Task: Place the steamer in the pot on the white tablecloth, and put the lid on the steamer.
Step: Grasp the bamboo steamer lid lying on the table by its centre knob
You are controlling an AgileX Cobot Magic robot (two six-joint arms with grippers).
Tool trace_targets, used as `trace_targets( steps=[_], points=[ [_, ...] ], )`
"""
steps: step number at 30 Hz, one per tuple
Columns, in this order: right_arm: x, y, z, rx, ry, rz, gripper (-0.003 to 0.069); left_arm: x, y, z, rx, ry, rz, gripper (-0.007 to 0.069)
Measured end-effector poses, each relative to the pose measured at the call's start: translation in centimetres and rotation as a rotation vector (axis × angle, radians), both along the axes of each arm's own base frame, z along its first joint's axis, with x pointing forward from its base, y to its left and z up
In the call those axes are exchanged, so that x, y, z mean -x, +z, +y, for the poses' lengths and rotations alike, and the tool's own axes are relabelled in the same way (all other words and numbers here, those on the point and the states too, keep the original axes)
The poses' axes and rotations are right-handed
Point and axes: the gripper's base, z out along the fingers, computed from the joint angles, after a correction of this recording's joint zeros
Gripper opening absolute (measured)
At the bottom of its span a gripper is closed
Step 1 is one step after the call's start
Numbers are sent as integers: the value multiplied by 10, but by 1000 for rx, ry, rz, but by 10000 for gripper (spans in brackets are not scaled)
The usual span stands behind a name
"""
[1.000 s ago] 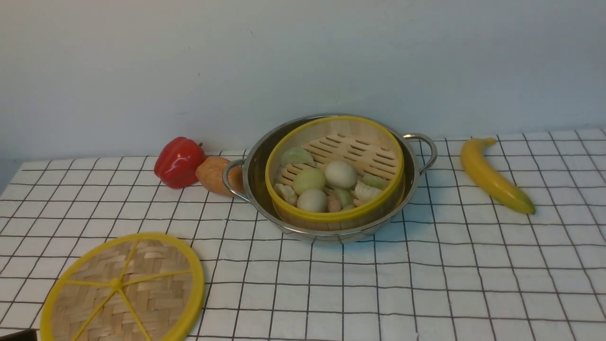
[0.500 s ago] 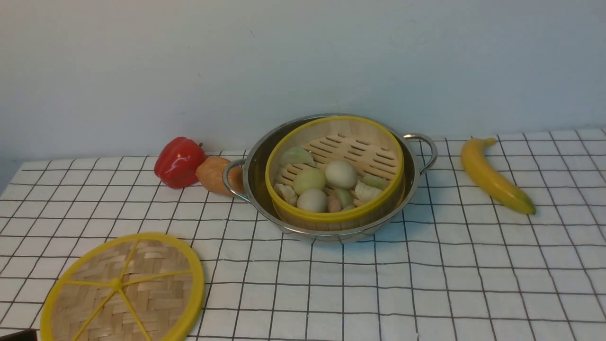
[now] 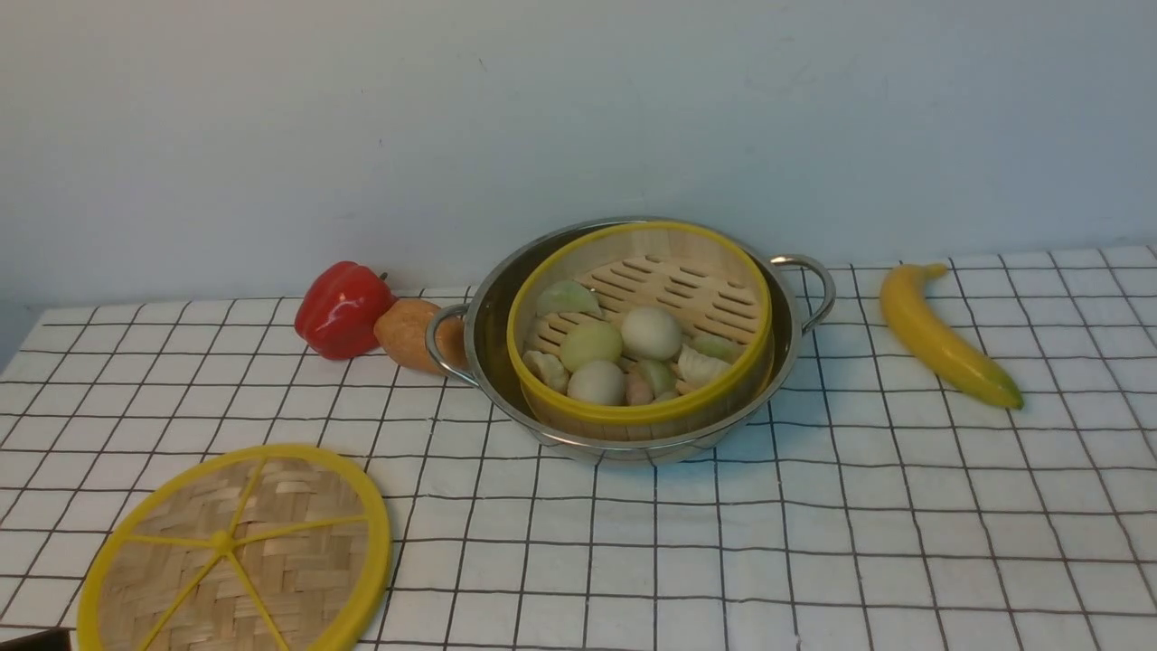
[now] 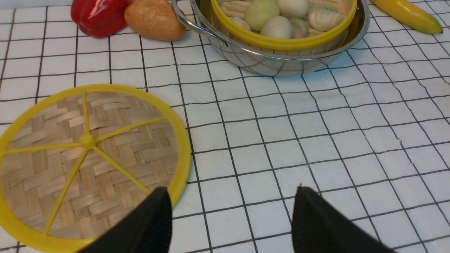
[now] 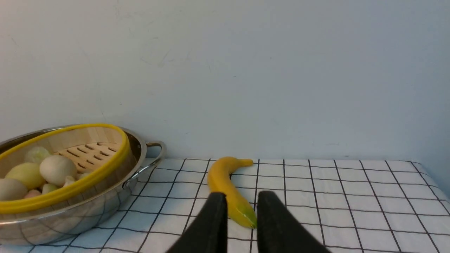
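Observation:
The steamer (image 3: 633, 414), a yellow-rimmed bamboo basket holding pale dumplings and buns, sits tilted inside the shiny pot (image 3: 633, 449) at the middle of the white tablecloth (image 3: 813, 542). Flat on the cloth at the front left lies the woven lid (image 3: 235, 551). Neither gripper shows in the front view. In the left wrist view my left gripper (image 4: 230, 189) is open and empty, well above the cloth just beside the lid (image 4: 88, 147). In the right wrist view my right gripper (image 5: 242, 194) stands narrowly open with nothing between its fingers, to the right of the pot (image 5: 70, 218).
A red pepper (image 3: 342, 309) and a brown potato (image 3: 409, 334) lie against the pot's left handle. A banana (image 3: 940, 336) lies to the right of the pot, beyond my right gripper's fingers. A pale wall closes off the back of the table.

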Motion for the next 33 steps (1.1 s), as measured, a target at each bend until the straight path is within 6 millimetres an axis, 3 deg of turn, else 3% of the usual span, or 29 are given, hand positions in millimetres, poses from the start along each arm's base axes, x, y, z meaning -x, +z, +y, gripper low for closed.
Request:
trace_targets(
  steps=[8,33],
  points=[
    [-1,-43,0,4,-1,85,198,0,0,0,0,0,0,432],
    [-1,-47,0,34,0,117,240,0,0,0,-1,0,0,432]
  ],
)
